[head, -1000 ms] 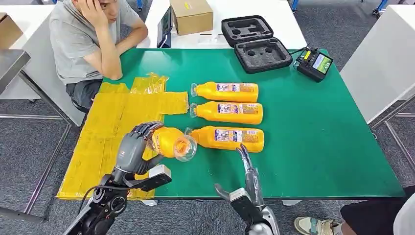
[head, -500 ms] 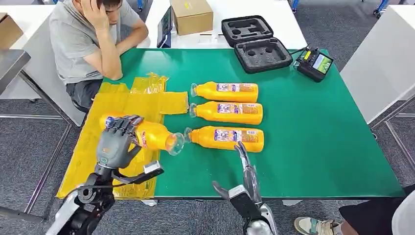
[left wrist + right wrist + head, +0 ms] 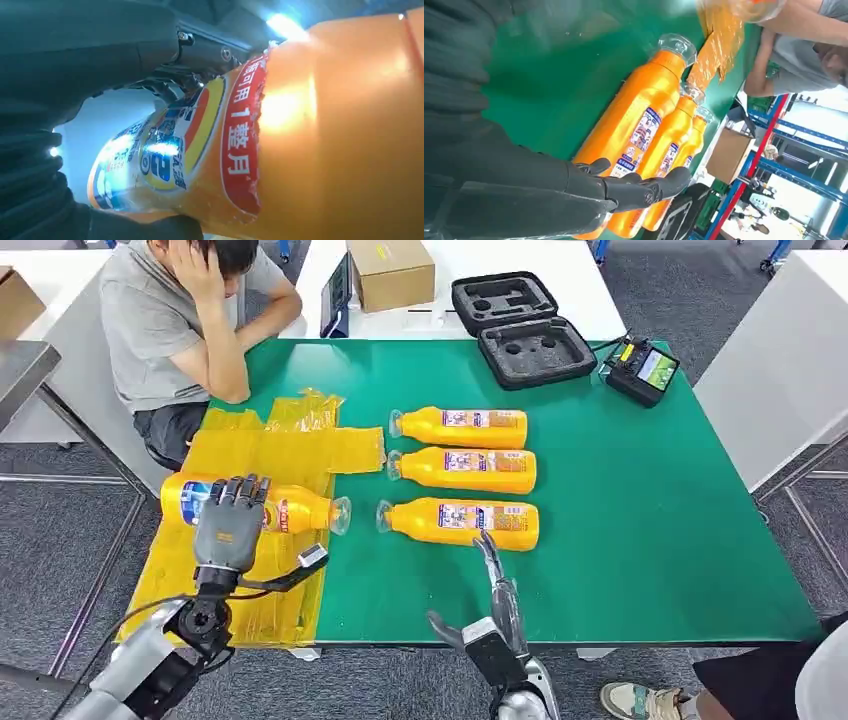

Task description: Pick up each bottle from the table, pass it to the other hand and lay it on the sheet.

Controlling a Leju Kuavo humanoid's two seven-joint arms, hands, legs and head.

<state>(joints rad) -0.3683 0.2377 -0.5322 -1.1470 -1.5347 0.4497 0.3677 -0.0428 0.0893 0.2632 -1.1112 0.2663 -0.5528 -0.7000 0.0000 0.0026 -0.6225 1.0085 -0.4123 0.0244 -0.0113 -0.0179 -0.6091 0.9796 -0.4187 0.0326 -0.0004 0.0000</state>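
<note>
Orange bottle point(image 3: 270, 508) gripped in left hand point(image 3: 228, 525), fingers point(image 3: 243, 490) wrapped over the labelled body, held sideways above the yellow sheet point(image 3: 240, 510) at the table's point(image 3: 620, 540) left edge. Its clear cap end points toward the green surface, base toward the floor side. Left wrist view: bottle label up close, fingers curled round it.

Right hand point(image 3: 497, 610) at the near table edge, holding nothing, fingers point(image 3: 490, 550) stretched out and apart, tips just beside the nearest lying bottle point(image 3: 462, 522); can't tell if they touch. Right wrist view: same extended fingers in front of that bottle.

Three orange bottles lie on their sides in a row on the green, caps toward the sheet: nearest one, middle bottle point(image 3: 463, 470), far bottle point(image 3: 460, 427).

Person point(image 3: 180, 320) sits at the far left corner, elbow on table, hand on head. Open black foam case point(image 3: 525, 328), cardboard box point(image 3: 391, 272), small screen device point(image 3: 642, 370) at the far side.
</note>
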